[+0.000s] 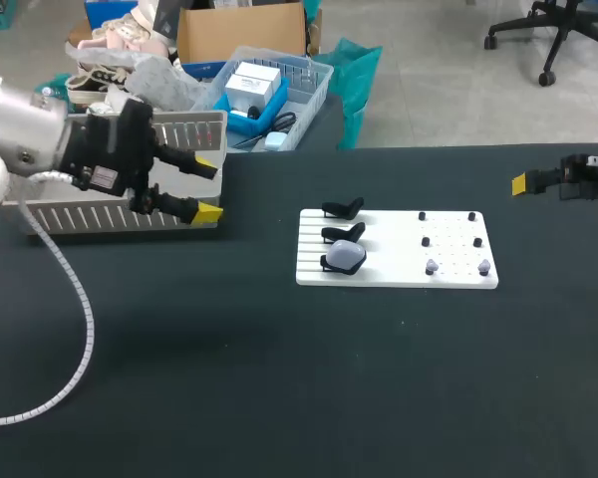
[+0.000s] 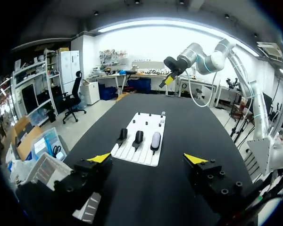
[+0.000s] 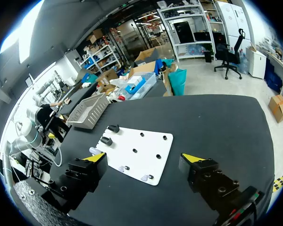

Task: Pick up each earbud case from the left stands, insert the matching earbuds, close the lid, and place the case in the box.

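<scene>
black desk carries a white board; one earbud case sits on its nearest left stand. left tool: wide open, empty, by the grey slotted box. right tool: wide open, empty.

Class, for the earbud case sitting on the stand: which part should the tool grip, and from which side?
Probably its two long rounded sides, coming from above: the earbud case rests atop the black stand, its upper body exposed, and the neighbouring stands are empty, leaving room.
</scene>
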Robot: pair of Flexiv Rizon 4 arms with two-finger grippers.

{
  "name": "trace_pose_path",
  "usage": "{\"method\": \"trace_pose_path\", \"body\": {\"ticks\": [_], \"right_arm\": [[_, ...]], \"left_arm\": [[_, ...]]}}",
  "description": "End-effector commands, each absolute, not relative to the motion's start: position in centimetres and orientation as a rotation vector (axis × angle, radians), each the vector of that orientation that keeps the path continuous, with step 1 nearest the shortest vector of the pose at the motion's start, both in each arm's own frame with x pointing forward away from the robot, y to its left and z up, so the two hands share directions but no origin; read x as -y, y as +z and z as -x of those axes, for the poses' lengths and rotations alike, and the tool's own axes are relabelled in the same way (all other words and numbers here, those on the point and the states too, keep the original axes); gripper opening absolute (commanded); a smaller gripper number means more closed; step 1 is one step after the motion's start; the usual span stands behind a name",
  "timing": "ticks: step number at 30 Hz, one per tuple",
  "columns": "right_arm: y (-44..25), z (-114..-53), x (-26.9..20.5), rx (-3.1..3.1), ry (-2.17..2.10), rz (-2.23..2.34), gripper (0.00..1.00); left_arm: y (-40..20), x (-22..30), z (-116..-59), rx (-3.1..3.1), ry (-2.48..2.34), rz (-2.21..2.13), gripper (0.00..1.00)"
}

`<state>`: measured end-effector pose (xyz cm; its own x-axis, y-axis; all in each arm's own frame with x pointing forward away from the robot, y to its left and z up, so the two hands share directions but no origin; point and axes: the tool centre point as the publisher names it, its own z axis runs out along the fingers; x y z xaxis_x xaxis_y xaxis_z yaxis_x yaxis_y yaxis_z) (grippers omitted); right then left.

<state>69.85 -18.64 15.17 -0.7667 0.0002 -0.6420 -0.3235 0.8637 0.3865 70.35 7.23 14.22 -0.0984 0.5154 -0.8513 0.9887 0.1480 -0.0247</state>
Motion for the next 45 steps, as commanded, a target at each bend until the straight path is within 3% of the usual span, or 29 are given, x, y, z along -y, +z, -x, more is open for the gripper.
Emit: {"method": "trace_pose_path", "body": {"ticks": [1, 2, 6, 9, 15, 17, 18, 21, 24, 28, 32, 38, 40, 45], "right_arm": [[15.1, -70.0, 18.6, -2.373, 0.643, 0.235, 1.00], [15.1, -70.0, 18.6, -2.373, 0.643, 0.235, 1.00], [15.1, -70.0, 18.6, -2.373, 0.643, 0.235, 1.00], [15.1, -70.0, 18.6, -2.373, 0.643, 0.235, 1.00], [15.1, -70.0, 18.6, -2.373, 0.643, 0.235, 1.00], [15.1, -70.0, 18.6, -2.373, 0.643, 0.235, 1.00], [15.1, -70.0, 18.6, -2.373, 0.643, 0.235, 1.00], [15.1, -70.0, 18.6, -2.373, 0.643, 0.235, 1.00], [15.1, -70.0, 18.6, -2.373, 0.643, 0.235, 1.00], [15.1, -70.0, 18.6, -2.373, 0.643, 0.235, 1.00], [15.1, -70.0, 18.6, -2.373, 0.643, 0.235, 1.00], [15.1, -70.0, 18.6, -2.373, 0.643, 0.235, 1.00], [15.1, -70.0, 18.6, -2.373, 0.643, 0.235, 1.00], [15.1, -70.0, 18.6, -2.373, 0.643, 0.235, 1.00]], "left_arm": [[13.1, -5.2, -71.4, -1.683, -0.924, -1.540, 1.00], [12.9, -4.8, -71.2, -1.675, -0.925, -1.545, 0.90], [12.2, -3.3, -70.6, -1.630, -0.941, -1.581, 0.91], [11.5, -2.3, -70.3, -1.589, -0.938, -1.595, 0.76], [10.4, -1.2, -69.8, -1.510, -0.915, -1.620, 0.98], [9.9, -1.0, -69.7, -1.492, -0.907, -1.628, 0.98], [9.7, -0.8, -69.6, -1.496, -0.915, -1.629, 0.96], [9.3, -0.4, -69.4, -1.489, -0.920, -1.628, 0.78], [9.0, 0.0, -69.2, -1.475, -0.924, -1.626, 0.76], [8.4, 0.6, -69.1, -1.454, -0.920, -1.624, 0.64], [7.4, 1.0, -68.9, -1.440, -0.910, -1.636, 0.65], [6.4, 2.1, -68.8, -1.388, -0.879, -1.622, 0.57], [6.1, 2.6, -68.9, -1.401, -0.883, -1.617, 0.50], [5.2, 3.6, -68.9, -1.406, -0.866, -1.638, 0.48]]}}
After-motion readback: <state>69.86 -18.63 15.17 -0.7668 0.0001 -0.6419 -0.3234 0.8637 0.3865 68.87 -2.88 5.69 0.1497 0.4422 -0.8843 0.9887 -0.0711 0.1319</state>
